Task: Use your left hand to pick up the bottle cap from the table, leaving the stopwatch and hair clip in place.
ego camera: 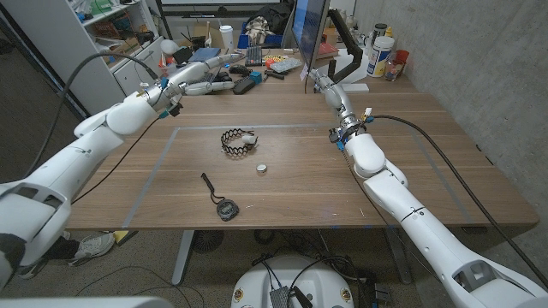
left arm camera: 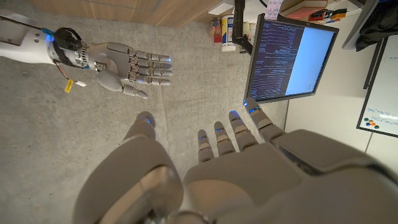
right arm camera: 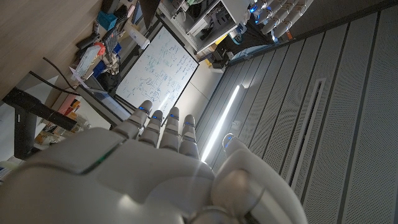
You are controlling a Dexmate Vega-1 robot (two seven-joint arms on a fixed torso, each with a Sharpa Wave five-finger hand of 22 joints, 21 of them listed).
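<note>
Nothing is picked up yet: the bottle cap [ego camera: 262,168] sits on the table [ego camera: 411,162], well apart from the left hand [ego camera: 208,79], which hangs over the far edge with fingers spread, holding nothing. The hair clip [ego camera: 237,142] lies between cap and hand, the stopwatch [ego camera: 225,209] beyond the cap. The right hand [ego camera: 318,79] is also released. The whole reach and grasp remain.
</note>
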